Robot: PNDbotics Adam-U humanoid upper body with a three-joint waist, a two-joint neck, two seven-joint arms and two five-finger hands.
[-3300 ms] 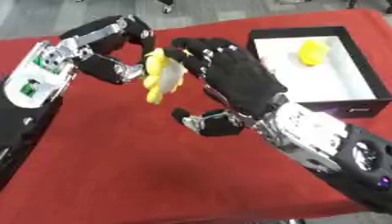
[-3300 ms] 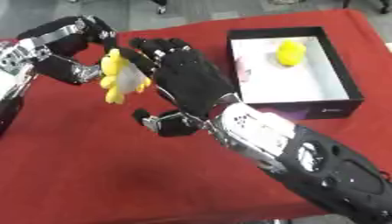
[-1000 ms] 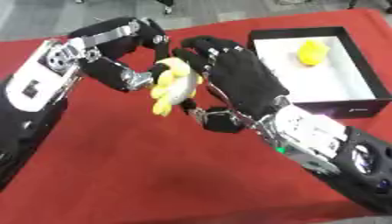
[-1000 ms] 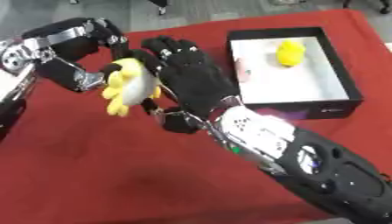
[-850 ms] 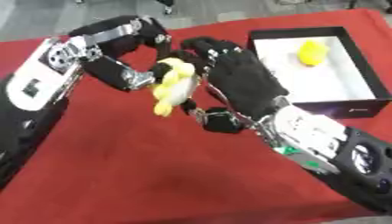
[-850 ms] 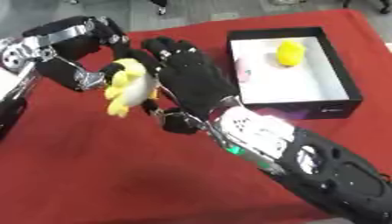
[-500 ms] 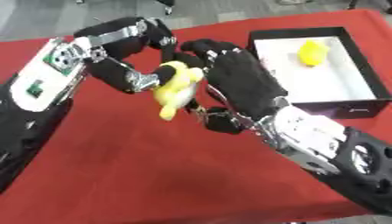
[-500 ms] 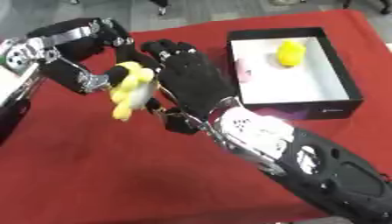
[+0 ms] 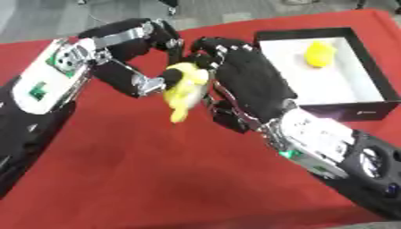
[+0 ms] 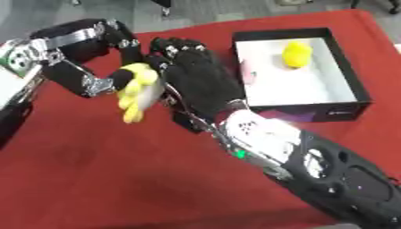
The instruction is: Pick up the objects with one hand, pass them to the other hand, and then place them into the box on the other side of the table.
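Left fingers [image 9: 149, 85]: we see them curled round the upper end of the yellow object, thumb side facing the right hand.
Left hand [image 9: 129, 58]: raised above the worktop, left of centre; forearm comes in from the lower left edge.
Right fingers [image 10: 176, 47]: bent at the tips over the top of the yellow object; we cannot tell whether they actually clasp it (back of the hand faces the camera and hides the palm).
Right hand [image 9: 247, 82]: directly beside the left hand, palm turned toward the yellow object and touching it; arm runs off to the lower right corner.
Yellow object [image 9: 184, 89]: held in the air between the two hands, above the red worktop; lumpy, elongated, lower end hanging free below both hands (shape reads like a small bunch of bananas; we are not sure).
Box [image 9: 376, 89]: black walls, white floor, on the right side of the worktop, just beyond the right hand.
Box contents: one yellow rounded item [image 9: 319, 53] near the far wall; a small pink item [image 10: 245, 71] against the left wall.
Worktop [image 9: 117, 179]: covered in red cloth.
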